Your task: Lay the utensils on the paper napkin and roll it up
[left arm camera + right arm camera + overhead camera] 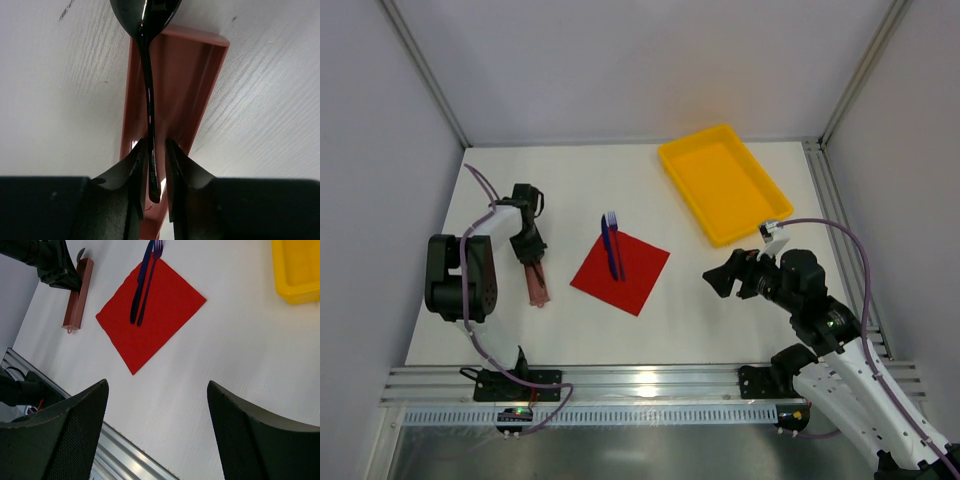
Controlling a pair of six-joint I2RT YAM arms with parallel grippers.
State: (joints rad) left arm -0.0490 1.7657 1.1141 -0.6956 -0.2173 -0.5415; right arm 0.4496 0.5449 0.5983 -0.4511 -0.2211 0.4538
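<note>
The red paper napkin [623,271] lies flat at mid-table, also in the right wrist view [160,315]. A blue-purple fork [611,243] and a darker blue piece beside it [136,290] lie on the napkin's far-left part, heads past its edge. My left gripper [531,252] is left of the napkin, over a brownish-red holder [537,287]. In the left wrist view the left gripper [155,143] is closing on the handle of a black spoon [149,85], whose bowl points past the holder's end. My right gripper [722,279] is open and empty, right of the napkin [157,385].
A yellow tray [721,182] stands at the back right, its corner in the right wrist view [300,270]. The brownish-red holder [190,85] is open-topped and lies lengthwise under the spoon. A metal rail [640,380] runs along the table's near edge.
</note>
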